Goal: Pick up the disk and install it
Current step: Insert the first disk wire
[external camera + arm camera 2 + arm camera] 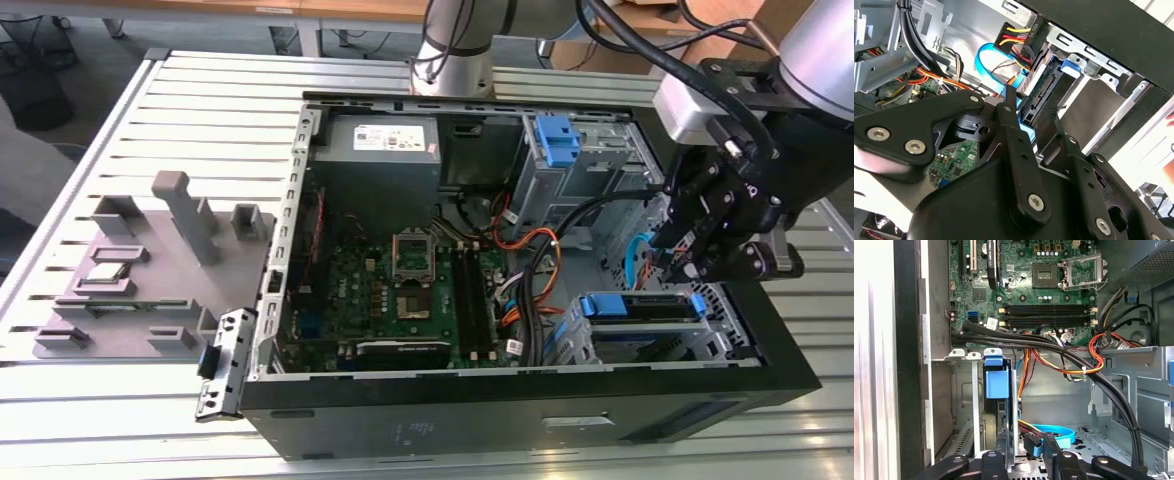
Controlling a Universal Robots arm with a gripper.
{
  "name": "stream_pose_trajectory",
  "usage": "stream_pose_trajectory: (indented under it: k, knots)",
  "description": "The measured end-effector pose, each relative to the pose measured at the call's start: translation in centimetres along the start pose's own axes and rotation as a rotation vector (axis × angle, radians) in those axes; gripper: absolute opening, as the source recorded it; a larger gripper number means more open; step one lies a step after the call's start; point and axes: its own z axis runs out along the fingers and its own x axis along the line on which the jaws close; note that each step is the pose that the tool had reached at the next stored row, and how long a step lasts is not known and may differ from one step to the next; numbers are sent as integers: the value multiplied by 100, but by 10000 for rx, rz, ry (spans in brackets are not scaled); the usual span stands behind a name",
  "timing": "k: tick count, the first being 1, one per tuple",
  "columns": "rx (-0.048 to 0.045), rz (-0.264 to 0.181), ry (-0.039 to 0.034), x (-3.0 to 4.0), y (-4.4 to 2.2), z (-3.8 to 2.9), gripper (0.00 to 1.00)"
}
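Looking into the open computer case (534,425) lying on the slotted metal table (200,100), we find the disk (641,307) seated in the lower drive cage at the exterior view's right, its blue caddy facing up. The gripper (687,265) hangs just above that cage, next to the case's right wall. In the second wrist view the gripper (1031,107) has its two black fingers (1009,115) standing apart, with the dark connector edge of the disk (1041,92) just beyond their tips. We cannot tell whether either finger touches it, and we see nothing clamped between them. In the first wrist view the gripper (1025,442) shows the same spread, and the disk (996,382) stands on edge in its slot, blue tab uppermost. A blue data cable (1059,432) curls near the fingertips. A bundle of black cables (1054,347) crosses between the cage and the green motherboard (1044,290). A lone blue bracket (554,135) sits in the upper bay, near the grey power supply (380,140). A grey fixture (147,260) rests on the table outside the case.
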Motion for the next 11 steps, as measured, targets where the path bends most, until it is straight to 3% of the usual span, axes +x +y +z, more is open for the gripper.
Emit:
stream_pose_trajectory:
  k: [11]
  knots:
    - [0, 0, 3, 0, 0, 0, 41]
